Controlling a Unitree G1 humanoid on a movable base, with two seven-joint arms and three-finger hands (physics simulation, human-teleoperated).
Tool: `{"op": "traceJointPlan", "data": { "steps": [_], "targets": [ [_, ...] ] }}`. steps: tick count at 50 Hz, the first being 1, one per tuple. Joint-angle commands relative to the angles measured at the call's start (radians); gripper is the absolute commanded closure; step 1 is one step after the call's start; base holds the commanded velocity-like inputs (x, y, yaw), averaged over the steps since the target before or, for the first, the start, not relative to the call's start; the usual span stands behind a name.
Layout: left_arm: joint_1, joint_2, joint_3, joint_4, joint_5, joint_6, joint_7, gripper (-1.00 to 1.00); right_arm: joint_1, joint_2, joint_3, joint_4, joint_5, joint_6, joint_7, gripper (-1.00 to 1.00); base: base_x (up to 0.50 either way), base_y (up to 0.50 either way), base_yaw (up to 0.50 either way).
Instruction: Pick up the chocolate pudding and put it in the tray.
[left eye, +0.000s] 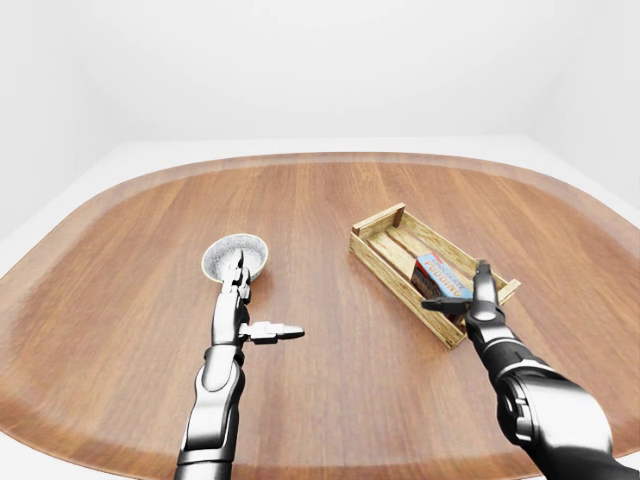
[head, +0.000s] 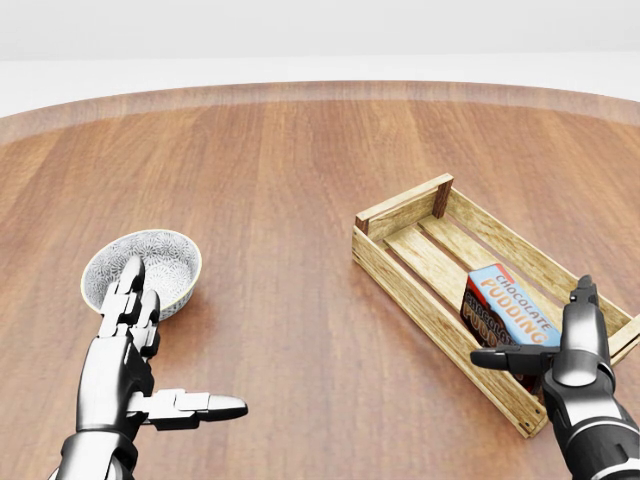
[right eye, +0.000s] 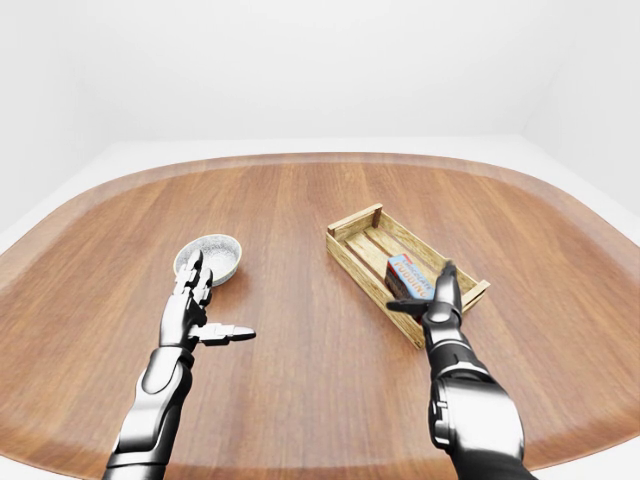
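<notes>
The chocolate pudding box (head: 508, 310), blue and brown, lies inside the wooden slatted tray (head: 405, 215) at the right of the head view, leaning against its near wall. My right hand (head: 545, 335) is open just beside the box, thumb stretched left, fingers pointing up; it does not hold the box. My left hand (head: 160, 350) is open at the lower left, fingers extended up and thumb pointing right, just below the bowl.
A small patterned grey bowl (head: 160, 262) sits on the round wooden table (head: 280, 180) at the left, partly covered by my left fingertips. White floor and walls lie beyond the table's edge.
</notes>
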Motion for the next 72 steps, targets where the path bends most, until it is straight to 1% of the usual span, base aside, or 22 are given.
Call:
{"op": "traceJointPlan", "data": {
  "steps": [1,4,5,9,13,22,35,43,57,58,61,62,65,66,67,68,69,72],
  "targets": [
    [0.001,-0.001,-0.004,0.0,0.001,0.002,-0.004,-1.0,-0.01,-0.003,0.001,-0.008,0.01,0.0,0.004,-1.0,0.0,0.0,0.0],
    [0.0,0.0,-0.003,0.004,0.001,0.0,-0.004,-1.0,-0.027,-0.009,0.0,-0.014,0.022,0.0,0.013,-1.0,0.0,0.0,0.0],
    [-0.001,0.0,-0.003,0.0,0.001,0.005,-0.003,-1.0,-0.029,-0.01,0.002,-0.014,0.022,0.0,0.011,-1.0,0.0,0.0,0.0],
    [-0.001,0.0,-0.003,-0.001,0.0,0.006,-0.003,-1.0,-0.044,-0.025,0.013,-0.021,0.015,0.0,-0.003,-1.0,0.0,0.0,0.0],
    [-0.001,0.0,-0.003,-0.001,0.0,0.006,-0.004,-1.0,-0.074,-0.054,0.014,-0.042,0.032,0.0,0.0,-1.0,0.0,0.0,0.0],
    [-0.001,0.0,-0.003,0.0,0.0,0.005,-0.003,-1.0,-0.125,-0.098,0.013,-0.115,0.115,0.0,0.052,-1.0,0.0,0.0,0.0],
    [-0.001,0.0,-0.003,0.0,0.0,0.005,-0.004,-1.0,-0.127,-0.116,0.018,-0.265,0.166,0.0,0.087,-1.0,0.0,0.0,0.0],
    [-0.001,0.0,-0.003,0.0,0.0,0.005,-0.004,-1.0,-0.091,-0.118,0.004,-0.463,0.191,0.0,0.107,-1.0,0.0,0.0,0.0],
    [-0.001,0.0,-0.003,0.0,0.0,0.006,-0.004,-1.0,-0.002,-0.121,-0.05,-0.92,0.231,0.0,0.118,-1.0,0.0,0.0,0.0],
    [-0.001,0.0,-0.003,0.0,0.0,0.005,-0.003,-1.0,0.007,-0.12,-0.056,-0.967,0.241,0.006,0.119,-1.0,0.0,0.0,0.0],
    [-0.001,0.0,-0.003,0.0,0.0,0.005,-0.003,-1.0,0.019,-0.119,-0.066,-1.044,0.251,0.05,0.122,-1.0,0.0,0.0,0.0],
    [-0.001,0.0,-0.003,0.0,0.001,0.005,-0.004,-1.0,0.029,-0.12,-0.069,-1.093,0.255,0.076,0.123,-1.0,0.0,0.0,0.0],
    [-0.001,0.0,-0.003,-0.001,0.0,0.006,-0.003,-1.0,0.042,-0.119,-0.077,-1.163,0.258,0.112,0.122,-1.0,0.0,0.0,0.0],
    [-0.001,0.0,-0.003,0.0,0.0,0.005,-0.003,-1.0,0.045,-0.118,-0.082,-1.199,0.267,0.135,0.123,-1.0,0.0,0.0,0.0],
    [-0.001,0.0,-0.003,-0.001,0.0,0.006,-0.003,-1.0,0.047,-0.118,-0.084,-1.219,0.27,0.148,0.124,-1.0,0.0,0.0,0.0],
    [-0.001,0.0,-0.003,-0.001,0.0,0.006,-0.003,-1.0,0.047,-0.118,-0.085,-1.22,0.27,0.149,0.125,-1.0,0.0,0.0,0.0],
    [-0.001,0.0,-0.003,-0.001,0.0,0.006,-0.003,-1.0,0.051,-0.12,-0.088,-1.265,0.276,0.175,0.126,-1.0,0.0,0.0,0.0],
    [-0.001,0.0,-0.003,-0.001,0.0,0.006,-0.003,-1.0,0.05,-0.122,-0.096,-1.331,0.29,0.175,0.126,-1.0,0.0,0.0,0.0]
  ]
}}
